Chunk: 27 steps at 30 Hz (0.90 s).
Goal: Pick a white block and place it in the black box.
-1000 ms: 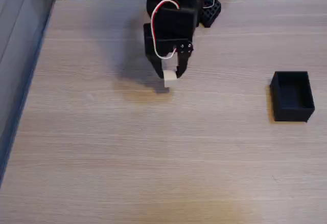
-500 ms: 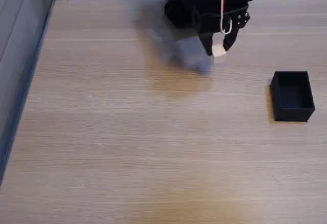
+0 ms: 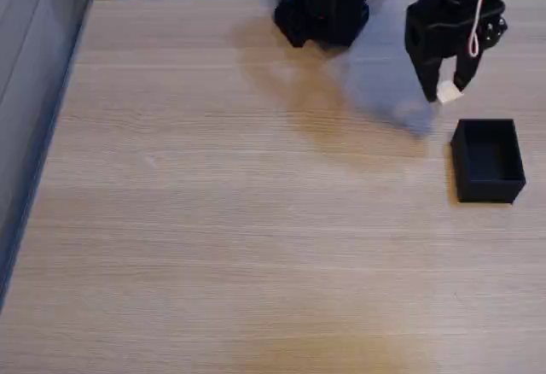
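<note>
My black gripper (image 3: 449, 92) hangs above the table at the upper right of the fixed view, shut on the small white block (image 3: 449, 93), which is lifted off the wood. Red and white wires run down the gripper's side. The black box (image 3: 487, 160) sits open-topped on the table just below and to the right of the gripper, a short gap away, with nothing visible inside it.
The arm's black base (image 3: 324, 2) stands at the table's far edge, top centre. The wooden table (image 3: 213, 220) spreads bare to the left and front. A grey-blue wall runs along the table's left edge (image 3: 34, 135).
The gripper has carried the white block up off the table and swung it rightward, from near the centre to just above-left of the black box. The box has stayed put.
</note>
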Tool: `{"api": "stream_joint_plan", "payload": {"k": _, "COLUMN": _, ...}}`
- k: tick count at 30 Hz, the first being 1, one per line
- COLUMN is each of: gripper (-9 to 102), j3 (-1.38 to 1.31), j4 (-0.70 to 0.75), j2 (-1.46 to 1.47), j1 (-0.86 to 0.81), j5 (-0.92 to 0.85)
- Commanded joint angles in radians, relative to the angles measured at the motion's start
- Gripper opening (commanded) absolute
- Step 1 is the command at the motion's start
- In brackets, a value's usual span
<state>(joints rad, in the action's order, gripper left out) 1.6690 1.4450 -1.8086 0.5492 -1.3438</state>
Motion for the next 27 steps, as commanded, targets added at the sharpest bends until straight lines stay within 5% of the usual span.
{"api": "stream_joint_plan", "payload": {"k": 1, "gripper": 1, "j3": -0.104, "j4": -0.034, "j2": 0.072, "j1": 0.023, "j5": 0.014}}
{"api": "stream_joint_plan", "payload": {"k": 17, "gripper": 3, "j3": -0.428, "j4": 0.002, "j2": 0.379, "j1": 0.072, "j5": 0.094}}
{"api": "stream_joint_plan", "payload": {"k": 27, "gripper": 24, "j3": -0.419, "j4": 0.021, "j2": 0.38, "j1": 0.067, "j5": 0.156}}
